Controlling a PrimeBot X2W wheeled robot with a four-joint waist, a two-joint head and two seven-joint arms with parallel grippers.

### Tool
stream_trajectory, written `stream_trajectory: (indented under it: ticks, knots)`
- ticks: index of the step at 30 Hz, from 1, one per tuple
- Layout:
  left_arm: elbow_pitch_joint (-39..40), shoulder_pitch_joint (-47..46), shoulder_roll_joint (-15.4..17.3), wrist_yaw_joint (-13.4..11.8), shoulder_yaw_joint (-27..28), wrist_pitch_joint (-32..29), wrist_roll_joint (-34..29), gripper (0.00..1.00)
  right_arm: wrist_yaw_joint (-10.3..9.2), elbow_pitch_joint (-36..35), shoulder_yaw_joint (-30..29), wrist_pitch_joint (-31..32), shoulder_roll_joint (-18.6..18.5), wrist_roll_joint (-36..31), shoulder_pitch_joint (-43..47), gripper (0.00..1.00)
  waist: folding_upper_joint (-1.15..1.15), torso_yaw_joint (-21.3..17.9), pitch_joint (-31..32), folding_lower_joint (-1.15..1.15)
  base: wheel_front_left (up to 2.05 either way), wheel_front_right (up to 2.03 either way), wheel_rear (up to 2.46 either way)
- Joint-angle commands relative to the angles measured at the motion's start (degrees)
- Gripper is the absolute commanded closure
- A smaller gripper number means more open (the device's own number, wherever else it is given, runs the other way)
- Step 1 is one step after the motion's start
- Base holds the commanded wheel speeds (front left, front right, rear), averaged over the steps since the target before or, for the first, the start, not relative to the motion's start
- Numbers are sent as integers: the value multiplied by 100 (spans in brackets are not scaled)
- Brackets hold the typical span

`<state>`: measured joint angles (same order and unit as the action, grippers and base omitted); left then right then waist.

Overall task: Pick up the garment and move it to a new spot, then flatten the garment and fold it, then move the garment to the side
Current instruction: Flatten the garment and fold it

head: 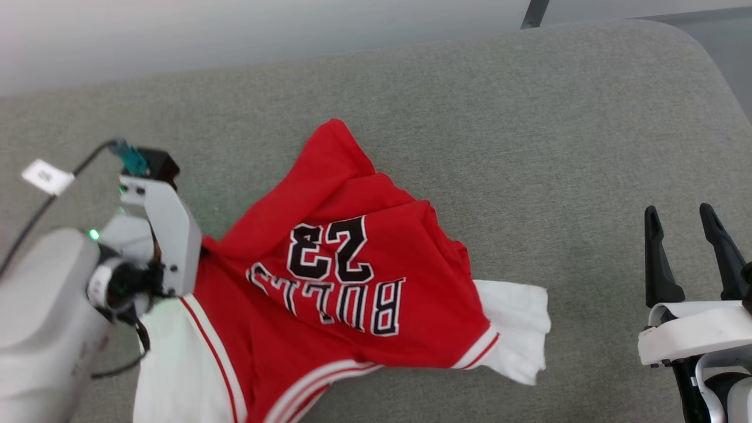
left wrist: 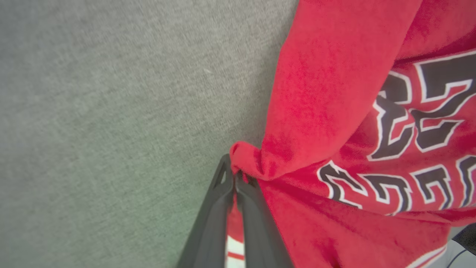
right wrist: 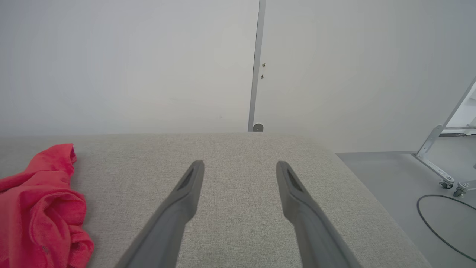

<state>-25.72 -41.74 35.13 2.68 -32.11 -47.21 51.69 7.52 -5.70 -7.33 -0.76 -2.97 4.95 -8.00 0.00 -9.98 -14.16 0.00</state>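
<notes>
One fold of the garment is pinched in my left gripper by the garment's left side; my right gripper gapes empty by the table's right edge.

A grey fabric-covered surface with a rounded corner is seen against a plain white wall. The wall is divided by a thin vertical grey strip. Beside the surface, a grey floor is shown, on which a black cable is looped near a metal frame fitted with casters.
</notes>
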Motion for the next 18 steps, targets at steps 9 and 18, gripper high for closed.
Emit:
stream_trajectory:
  ticks: [9,18]
  knots:
    - [-230,-778,197,278,-144,208,-439,100,-6,30,160,7,16,-27,-22,0,0,-148,-81,0,0,0,0]
    - [-736,-702,-55,334,-172,412,-299,37,-6,82,239,-11,16,-20,-44,0,0,-167,-123,0,0,0,0]
